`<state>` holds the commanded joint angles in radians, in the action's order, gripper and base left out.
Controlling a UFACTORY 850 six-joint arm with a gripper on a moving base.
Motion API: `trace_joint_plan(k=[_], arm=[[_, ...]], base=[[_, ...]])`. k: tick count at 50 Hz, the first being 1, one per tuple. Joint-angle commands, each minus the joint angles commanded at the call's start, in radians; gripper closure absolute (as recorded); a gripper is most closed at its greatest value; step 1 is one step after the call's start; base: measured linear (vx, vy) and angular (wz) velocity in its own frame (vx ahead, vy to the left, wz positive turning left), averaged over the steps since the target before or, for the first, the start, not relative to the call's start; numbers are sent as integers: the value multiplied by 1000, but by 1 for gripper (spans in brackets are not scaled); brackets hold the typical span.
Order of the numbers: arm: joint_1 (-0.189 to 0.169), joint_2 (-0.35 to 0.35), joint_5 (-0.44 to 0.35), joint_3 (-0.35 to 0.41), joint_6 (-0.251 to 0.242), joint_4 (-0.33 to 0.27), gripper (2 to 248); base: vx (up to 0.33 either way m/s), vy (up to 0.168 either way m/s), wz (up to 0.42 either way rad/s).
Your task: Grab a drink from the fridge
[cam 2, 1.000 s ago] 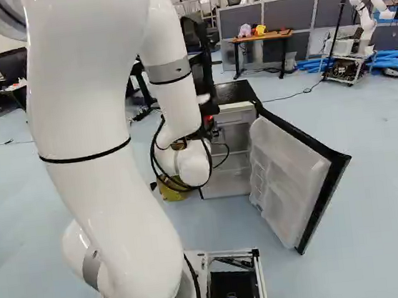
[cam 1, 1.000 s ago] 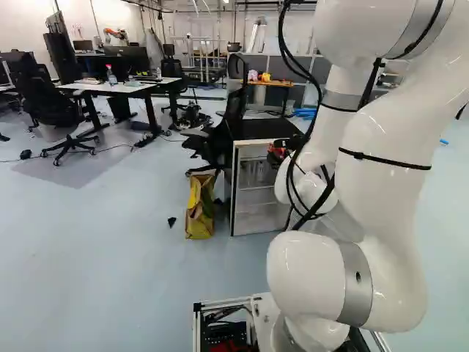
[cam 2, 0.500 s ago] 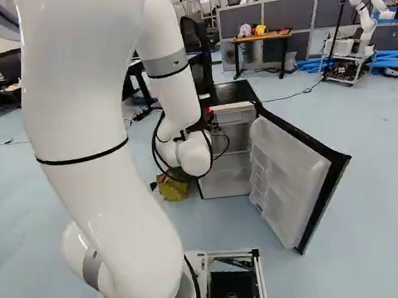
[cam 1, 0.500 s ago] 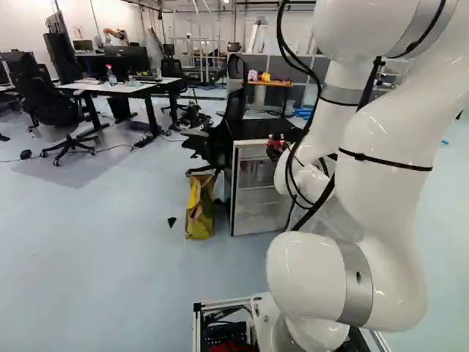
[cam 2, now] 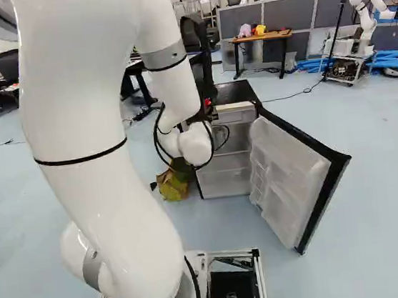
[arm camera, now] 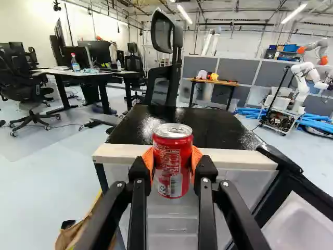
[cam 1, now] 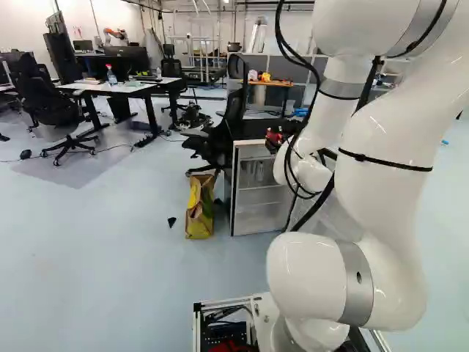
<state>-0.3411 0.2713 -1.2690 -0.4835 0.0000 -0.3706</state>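
1. One red can (arm camera: 173, 160) is the drink in question. It is in the gripper (arm camera: 173, 161), upright, at the front edge of the top (arm camera: 208, 124) of the fridge (arm camera: 239, 159). Whether its base is over that top or just ahead of it, I cannot tell.

2. State of end effector: closed on the can, with orange pads (arm camera: 148, 160) bearing on it from two opposite sides.

3. Step in hand, as judged: carrying the drink clear of the fridge. The grab itself appears achieved.

4. Recommended handling: keep the can level and the squeeze firm but moderate, as a thin wall may buckle and a chilled surface may slip. Gain clearance from the front edge before any sideways travel. Route the arm (cam 2: 83, 140) and its loose cables (cam 1: 299, 169) away from the open door (cam 2: 288, 175), where they could snag.

5. Condition of the can: glossy red wall, small pale print, a barcode panel (arm camera: 176, 185) low on the side facing the camera. The silver lid (arm camera: 173, 130) carries its pull tab and appears unopened. No dent is visible on the side shown; the far side is hidden.
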Motion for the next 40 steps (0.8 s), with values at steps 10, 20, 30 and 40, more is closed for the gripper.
trace_joint_plan(k=[10, 20, 30, 40], arm=[[7, 2, 19, -33, 0, 0, 158], [13, 6, 33, -65, 0, 0, 158], [19, 32, 34, -99, 0, 0, 158], [25, 61, 34, -134, 0, 0, 158]], base=[[0, 0, 0], [0, 0, 0], [0, 0, 0], [0, 0, 0]])
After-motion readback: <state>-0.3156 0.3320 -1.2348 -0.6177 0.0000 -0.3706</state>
